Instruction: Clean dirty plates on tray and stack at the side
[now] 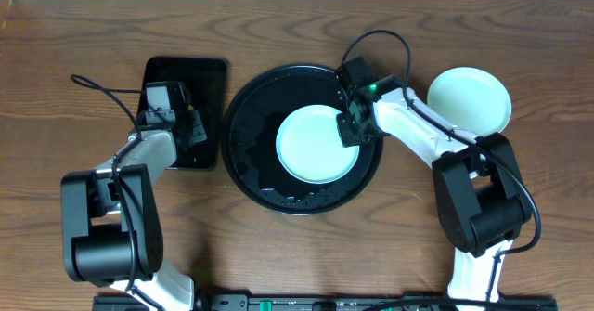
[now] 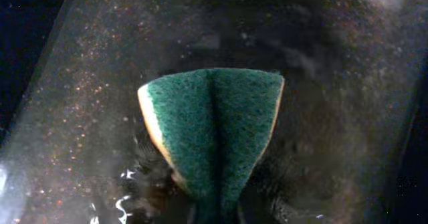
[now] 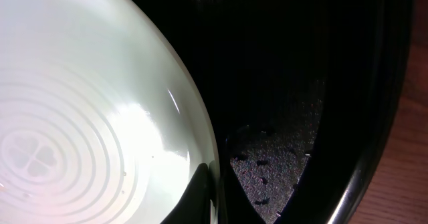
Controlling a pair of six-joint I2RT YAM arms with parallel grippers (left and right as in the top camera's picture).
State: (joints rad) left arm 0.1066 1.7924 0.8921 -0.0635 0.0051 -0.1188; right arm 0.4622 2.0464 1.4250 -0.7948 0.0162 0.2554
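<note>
Round aqua-mint plate (image 1: 311, 149) lies flat, face up, right of centre in the round black tray (image 1: 243, 167); embossed clover and rings mark its middle; right gripper (image 1: 351, 128) is closed on its right rim; left gripper (image 1: 190, 125) pinches a folded green sponge (image 2: 214, 130) over the rectangular black tray (image 1: 209, 79).

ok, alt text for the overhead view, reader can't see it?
Right gripper pinches the right rim of a pale mint plate lying in a round black tray at the centre of a wooden table. A second mint plate sits on the table to the upper right. Left gripper hangs over a smaller rectangular black tray on the left.
</note>
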